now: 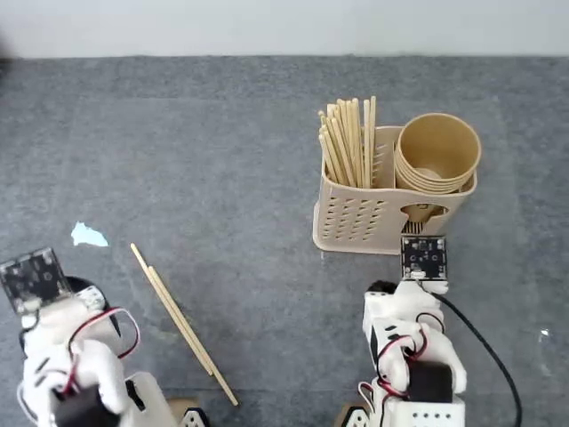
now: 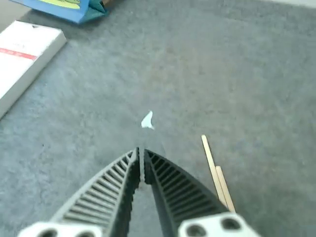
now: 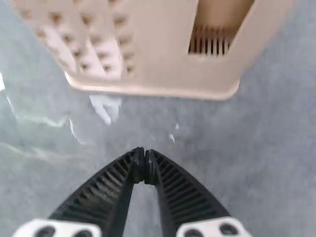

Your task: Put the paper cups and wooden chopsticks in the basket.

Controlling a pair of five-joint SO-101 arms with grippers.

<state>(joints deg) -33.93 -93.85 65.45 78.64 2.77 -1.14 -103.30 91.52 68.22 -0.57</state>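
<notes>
Status: seeing basket (image 1: 356,218) upright on tabletop (image 1: 222,133), already carrying stacked cups (image 1: 437,151) in one compartment and chopsticks (image 1: 348,142) in the next, standing on end with tips poking out. Counting a loose pair (image 1: 182,325) left to collect, lying flat side by side on tabletop, well apart from basket. Reading left hand (image 2: 142,165) as shut and empty, hovering just beside that pair, near a white scrap (image 2: 147,120). Reading right hand (image 3: 144,165) as shut and empty too, sitting low in front of basket wall. Judging left arm better placed for pickup, needing to open first.
</notes>
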